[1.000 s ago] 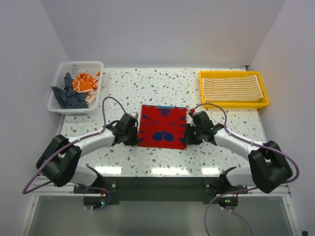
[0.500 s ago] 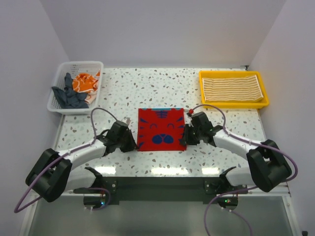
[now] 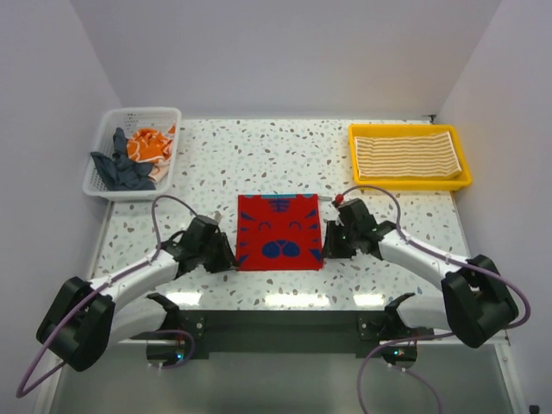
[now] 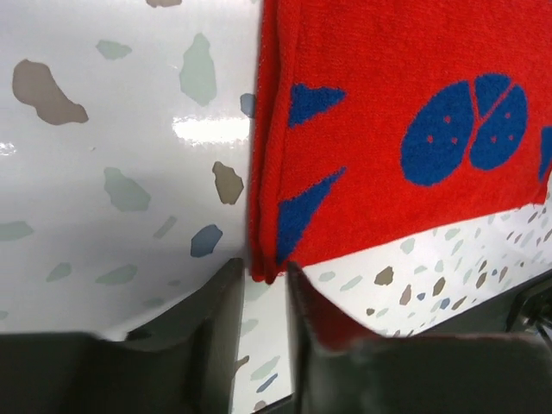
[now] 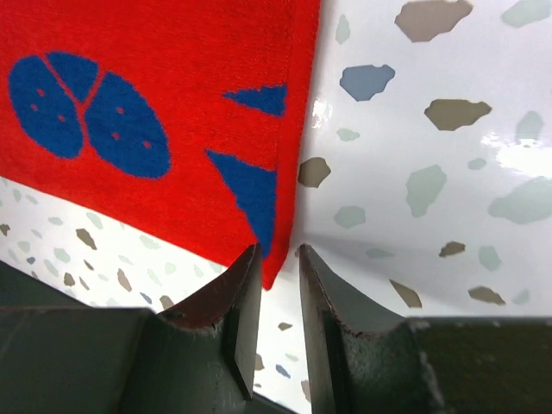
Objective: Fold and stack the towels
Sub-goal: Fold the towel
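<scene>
A red towel (image 3: 279,231) with a blue tiger face lies flat on the speckled table (image 3: 388,216), in the middle near the front. My left gripper (image 3: 226,255) is at its near left corner and my right gripper (image 3: 326,246) at its near right corner. In the left wrist view the towel's red corner (image 4: 269,259) sits loose between my left gripper's (image 4: 263,272) narrow jaws. In the right wrist view the red corner (image 5: 280,250) sits between my right gripper's (image 5: 278,259) jaws. A tan-and-white striped towel (image 3: 405,155) lies folded in the yellow tray. Orange (image 3: 148,145) and dark blue-grey (image 3: 121,168) towels lie crumpled in the basket.
The white mesh basket (image 3: 164,116) stands at the back left corner. The yellow tray (image 3: 410,183) stands at the back right. Purple cables loop over both arms. The table's near edge runs just below the towel.
The left gripper has moved toward the near edge, and the red towel has slid with it by a short way. The left arm has swung lower and to the left.
</scene>
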{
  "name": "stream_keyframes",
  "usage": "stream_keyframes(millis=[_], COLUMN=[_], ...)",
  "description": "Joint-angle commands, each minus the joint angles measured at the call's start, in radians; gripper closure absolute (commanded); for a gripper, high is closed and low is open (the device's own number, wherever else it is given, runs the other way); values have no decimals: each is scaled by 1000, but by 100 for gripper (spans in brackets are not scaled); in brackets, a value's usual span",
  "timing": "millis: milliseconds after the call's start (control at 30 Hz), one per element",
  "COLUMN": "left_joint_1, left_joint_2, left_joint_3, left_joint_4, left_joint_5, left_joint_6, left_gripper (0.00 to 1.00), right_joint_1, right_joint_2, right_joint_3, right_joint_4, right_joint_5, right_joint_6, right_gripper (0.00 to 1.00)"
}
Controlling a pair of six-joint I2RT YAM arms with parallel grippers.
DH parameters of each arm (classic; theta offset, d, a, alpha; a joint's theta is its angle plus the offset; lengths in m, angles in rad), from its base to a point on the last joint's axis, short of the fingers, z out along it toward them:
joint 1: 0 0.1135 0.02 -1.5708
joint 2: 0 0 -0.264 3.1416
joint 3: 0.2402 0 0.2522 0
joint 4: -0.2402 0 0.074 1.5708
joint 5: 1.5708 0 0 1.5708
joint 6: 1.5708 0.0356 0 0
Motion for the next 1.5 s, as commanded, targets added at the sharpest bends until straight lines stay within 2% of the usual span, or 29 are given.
stream_keyframes(millis=[0,33,133,233,333,633,833,933,1033,1133,1233,1267,1300,1400,1467], left_joint_1=[6,7,6,7,9,72,116,125,127,127,132,136,139,152,156], left_joint_2=[-60,-84,-103,-109,-79,398,648,704,682,624,592,596,601,668,702], left_joint_3=[55,69,143,216,295,617,740,755,746,767,834,856,875,979,1014], left_joint_4=[-110,-134,-208,-263,-240,-12,33,25,21,-8,-37,-45,-60,-109,-133], left_joint_5=[-31,-44,-84,-120,-159,-159,-153,-154,-151,-163,-200,-203,-200,-124,-70], left_joint_6=[33,37,60,88,134,315,386,384,386,433,550,582,653,805,885], left_gripper=[66,52,36,29,32,47,49,50,48,39,28,25,14,2,0], right_joint_1=[1,1,-1,-2,-12,-54,-105,-136,-154,-159,-160,-165,-168,-199,-220], right_joint_2=[-54,-48,-16,59,156,473,602,658,670,623,598,598,603,633,661], right_joint_3=[127,152,242,319,394,627,674,680,678,687,765,817,841,920,980], right_joint_4=[-111,-120,-132,-106,-54,60,115,124,118,78,-47,-118,-149,-245,-308], right_joint_5=[62,65,70,84,101,101,84,63,52,27,6,-2,-22,-75,-89], right_joint_6=[-71,-78,-102,-116,-125,-151,-135,-139,-168,-266,-422,-461,-536,-663,-738], right_gripper=[70,69,69,69,72,78,79,79,79,76,69,64,61,56,55])
